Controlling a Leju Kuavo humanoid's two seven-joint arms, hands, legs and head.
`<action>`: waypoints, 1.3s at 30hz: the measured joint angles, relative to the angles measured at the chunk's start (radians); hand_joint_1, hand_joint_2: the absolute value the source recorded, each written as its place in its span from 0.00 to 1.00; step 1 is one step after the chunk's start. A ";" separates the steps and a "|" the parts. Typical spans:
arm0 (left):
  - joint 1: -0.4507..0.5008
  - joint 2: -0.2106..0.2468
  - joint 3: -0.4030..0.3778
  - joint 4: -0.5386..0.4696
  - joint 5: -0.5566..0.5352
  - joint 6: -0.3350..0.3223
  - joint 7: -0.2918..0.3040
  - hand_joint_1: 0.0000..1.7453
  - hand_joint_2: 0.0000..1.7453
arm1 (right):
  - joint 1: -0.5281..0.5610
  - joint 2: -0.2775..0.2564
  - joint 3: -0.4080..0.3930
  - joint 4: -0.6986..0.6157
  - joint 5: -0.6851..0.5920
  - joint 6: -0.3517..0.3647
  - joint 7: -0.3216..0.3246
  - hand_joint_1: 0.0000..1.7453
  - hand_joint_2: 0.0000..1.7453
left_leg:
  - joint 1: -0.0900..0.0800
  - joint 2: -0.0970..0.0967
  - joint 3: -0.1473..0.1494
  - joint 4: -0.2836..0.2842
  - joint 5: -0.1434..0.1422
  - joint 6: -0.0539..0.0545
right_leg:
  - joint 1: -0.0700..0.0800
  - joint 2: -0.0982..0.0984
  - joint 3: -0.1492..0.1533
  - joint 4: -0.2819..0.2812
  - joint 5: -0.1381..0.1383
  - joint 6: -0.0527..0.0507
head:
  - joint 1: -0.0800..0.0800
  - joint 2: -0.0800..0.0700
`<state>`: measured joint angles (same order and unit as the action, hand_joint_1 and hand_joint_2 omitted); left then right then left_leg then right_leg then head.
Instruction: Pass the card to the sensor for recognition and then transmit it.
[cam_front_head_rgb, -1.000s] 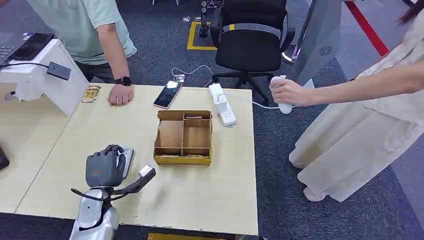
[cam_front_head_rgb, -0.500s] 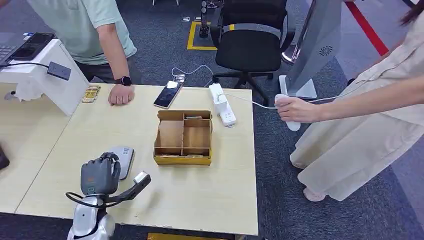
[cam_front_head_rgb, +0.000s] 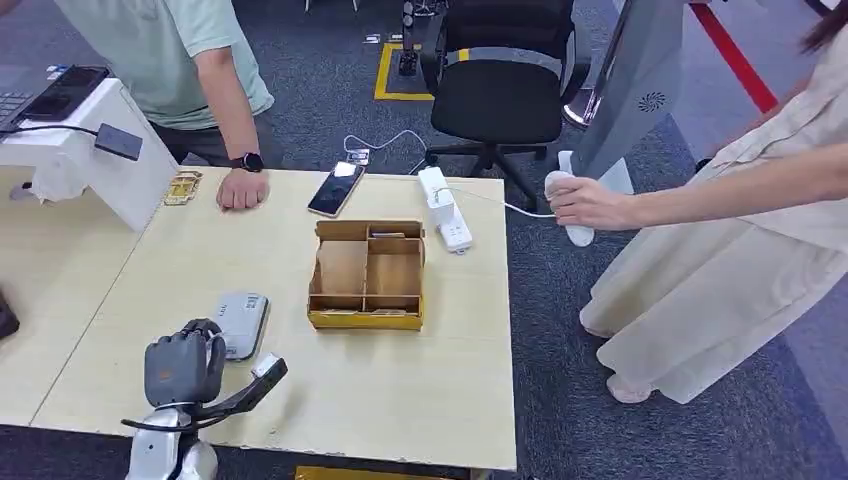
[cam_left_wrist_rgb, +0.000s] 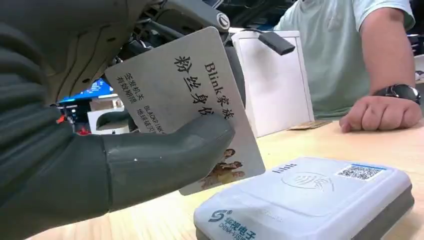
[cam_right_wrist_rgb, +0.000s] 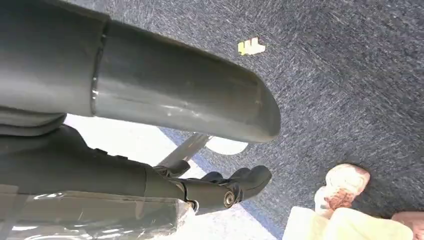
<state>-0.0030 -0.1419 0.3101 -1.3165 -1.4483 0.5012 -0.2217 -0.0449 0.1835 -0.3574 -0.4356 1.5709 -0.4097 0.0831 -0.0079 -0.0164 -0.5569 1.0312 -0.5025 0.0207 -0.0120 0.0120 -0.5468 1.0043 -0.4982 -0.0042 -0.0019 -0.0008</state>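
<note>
Gleaming grey printed card (cam_left_wrist_rgb: 195, 105)

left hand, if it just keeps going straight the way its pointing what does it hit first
Most likely the card reader. The left hand holds the card just short of it, pointing across the table toward the reader's near end. Whether the card's edge would clear the reader's top is unclear.
</note>
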 joint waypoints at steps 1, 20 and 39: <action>0.000 -0.001 0.000 0.000 -0.015 0.004 0.003 1.00 1.00 | 0.000 0.000 0.000 0.000 0.000 0.000 0.000 0.00 0.00 | 0.000 0.000 0.000 0.000 0.000 0.000 | 0.000 0.000 0.000 0.000 0.000 0.000 | 0.000 0.000; -0.022 -0.028 0.000 -0.009 -0.060 0.041 0.046 1.00 1.00 | -0.001 0.000 0.001 -0.001 0.000 0.002 0.001 0.00 0.00 | 0.000 0.000 0.000 0.000 0.000 0.000 | 0.000 0.000 0.000 0.000 0.000 0.000 | 0.000 0.000; -0.020 0.027 -0.099 0.059 -0.061 0.036 0.250 1.00 1.00 | 0.000 0.000 0.000 -0.003 0.000 0.001 0.001 0.00 0.00 | 0.000 0.000 0.000 0.000 0.000 0.000 | 0.000 0.000 0.000 0.000 0.000 0.000 | 0.000 0.000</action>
<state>-0.0229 -0.1152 0.2109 -1.2577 -1.5091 0.5375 0.0283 -0.0445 0.1835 -0.3574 -0.4391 1.5709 -0.4089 0.0839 -0.0078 -0.0162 -0.5568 1.0313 -0.5025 0.0207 -0.0120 0.0122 -0.5471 1.0043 -0.4982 -0.0042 -0.0019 -0.0011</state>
